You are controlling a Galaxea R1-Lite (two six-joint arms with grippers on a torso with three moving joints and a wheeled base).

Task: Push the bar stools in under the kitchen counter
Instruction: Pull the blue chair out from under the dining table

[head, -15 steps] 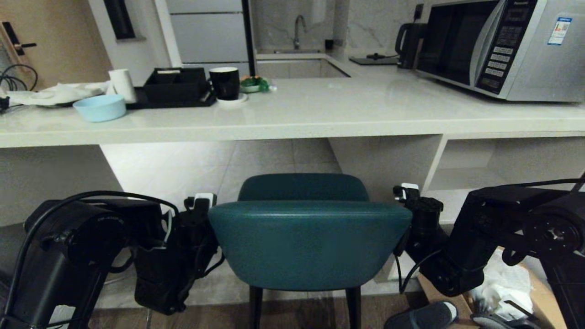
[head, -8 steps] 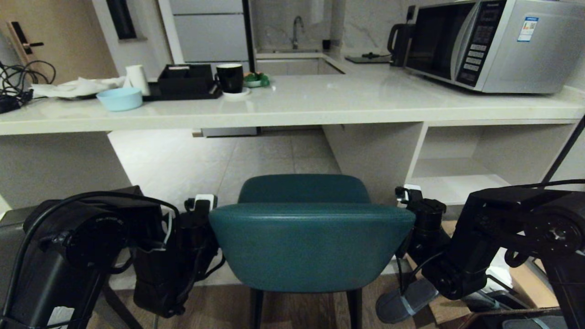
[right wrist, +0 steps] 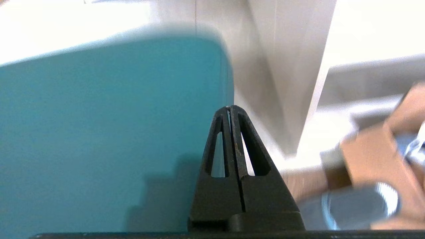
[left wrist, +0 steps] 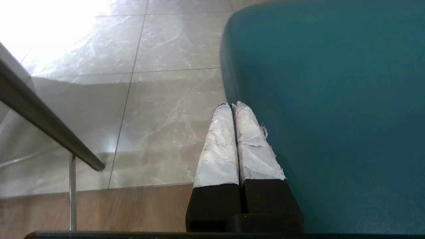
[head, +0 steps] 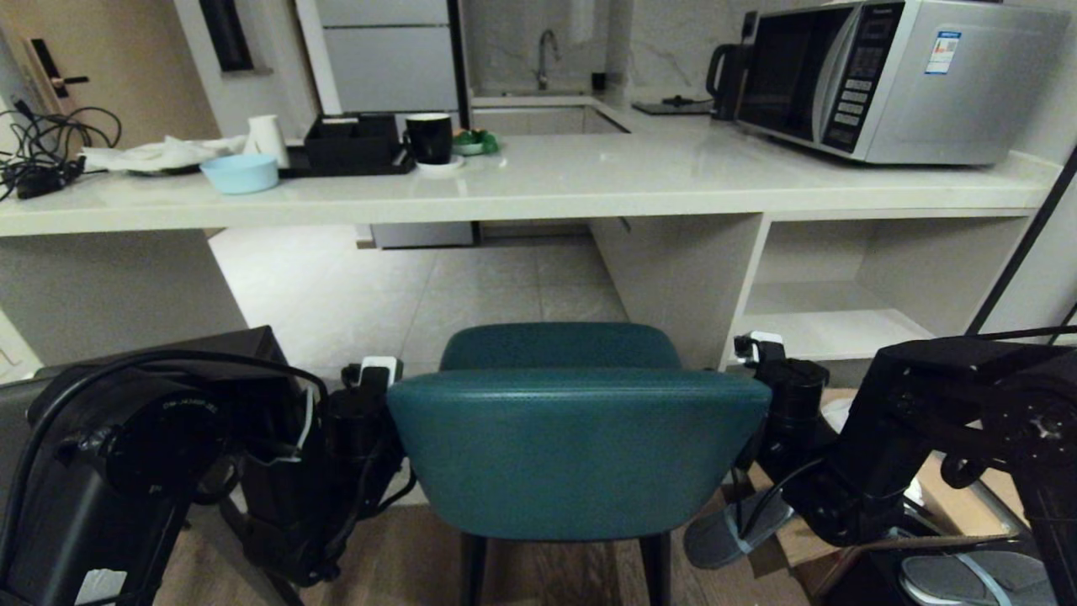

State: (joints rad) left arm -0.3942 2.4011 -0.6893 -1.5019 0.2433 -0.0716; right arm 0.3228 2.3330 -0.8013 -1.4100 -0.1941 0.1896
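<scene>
The teal bar stool (head: 572,450) stands right in front of me, its curved back (left wrist: 332,116) facing me and its seat short of the kitchen counter (head: 538,181). My left gripper (head: 374,372) is shut and lies along the back's left edge, its taped fingertips (left wrist: 231,105) together with nothing between them. On the back's right edge (right wrist: 109,132) my right gripper (head: 756,353) is shut too, its black tips (right wrist: 229,108) touching. The dark grey bar stool (head: 236,349) shows partly behind my left arm.
White shelves (head: 841,286) open under the counter's right end. A microwave (head: 892,80), kettle, black mug (head: 429,137), tray and blue bowl (head: 240,172) stand on top. A slipper (head: 732,530) and a cardboard box lie on the floor at right. A metal stool bar (left wrist: 49,132) is at left.
The whole view has drawn back from the counter, so more shelves and floor show. The teal stool keeps its place between my shut grippers. The dark grey stool has come further into view at left.
</scene>
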